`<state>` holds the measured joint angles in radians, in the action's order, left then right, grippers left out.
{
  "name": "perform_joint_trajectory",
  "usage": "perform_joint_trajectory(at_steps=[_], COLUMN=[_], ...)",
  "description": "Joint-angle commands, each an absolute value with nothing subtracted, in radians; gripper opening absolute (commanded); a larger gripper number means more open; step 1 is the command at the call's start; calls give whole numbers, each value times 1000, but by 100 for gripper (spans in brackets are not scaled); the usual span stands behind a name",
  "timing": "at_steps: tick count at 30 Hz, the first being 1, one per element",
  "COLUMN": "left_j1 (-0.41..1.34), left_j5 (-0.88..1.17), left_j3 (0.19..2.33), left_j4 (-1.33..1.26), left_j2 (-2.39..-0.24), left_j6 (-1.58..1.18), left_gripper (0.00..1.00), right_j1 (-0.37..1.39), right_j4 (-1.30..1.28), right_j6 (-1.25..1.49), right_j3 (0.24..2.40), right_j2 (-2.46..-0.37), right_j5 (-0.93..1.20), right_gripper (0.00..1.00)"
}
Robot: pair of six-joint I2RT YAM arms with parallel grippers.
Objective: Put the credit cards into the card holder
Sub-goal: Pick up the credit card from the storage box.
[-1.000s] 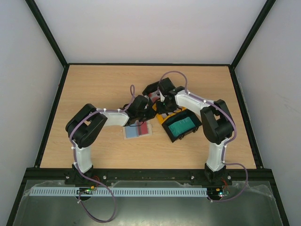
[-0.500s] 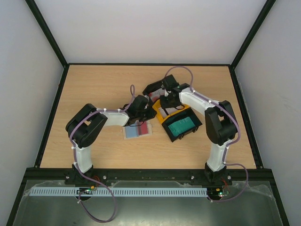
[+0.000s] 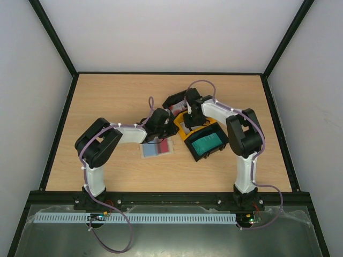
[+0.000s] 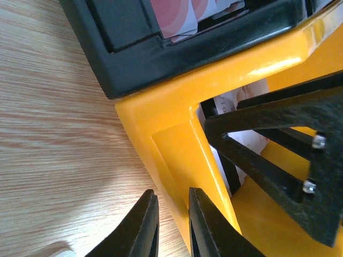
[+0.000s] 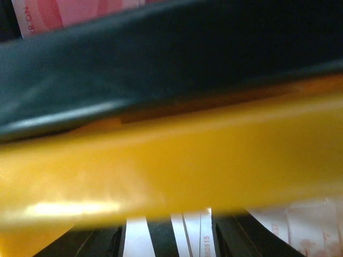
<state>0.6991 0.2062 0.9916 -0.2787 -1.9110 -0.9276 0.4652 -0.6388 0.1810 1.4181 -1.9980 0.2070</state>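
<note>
The likeliest failure is a thin card skidding or flipping against the wall of the tray (image 3: 188,151) instead of lifting out, because the whitish credit cards (image 4: 242,110) lie low inside the tray's yellow middle compartment, with little room for fingers. A second risk is the tray tipping or sliding on the worktop (image 3: 107,96) if a card edge catches its rim. A third is the two arms knocking together, as both work close at that same compartment. More red-and-white cards (image 4: 179,16) sit in the black compartment on the far end of the tray, and a teal card (image 3: 207,143) lies in the black compartment at the near end. A flat red-and-bluish piece (image 3: 157,149) lies on the worktop just beside the tray on the left arm's side; it may be the card holder lying open, but that is not clear. The left end effector (image 4: 171,199) is nearly closed, a narrow slit, right at the outer wall of the yellow compartment; whether it pinches that wall I cannot tell. The right end effector (image 3: 189,118) reaches down into the yellow compartment over the whitish cards; its opening and any grip I cannot tell.
</note>
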Motion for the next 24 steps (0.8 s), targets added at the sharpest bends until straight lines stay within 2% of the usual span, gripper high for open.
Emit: perform_joint_trajectory(at_steps=[1, 9, 13, 24], left_j1=[696, 696, 696, 696], left_j5=[223, 238, 242, 230], left_j3=[969, 975, 979, 976], left_j4=[-204, -207, -212, -209], left_j2=[-1942, -1957, -1966, -1967], left_j6=[-922, -917, -920, -919], left_gripper=[19, 19, 19, 19], right_j1=[469, 469, 469, 468], right_j4=[-687, -698, -697, -712], right_j6=[131, 114, 123, 141], right_j3=[1465, 1443, 1439, 1422], right_j2=[-2043, -2058, -2029, -1977], right_j5=[237, 404, 479, 465], right_gripper=[43, 42, 36, 20])
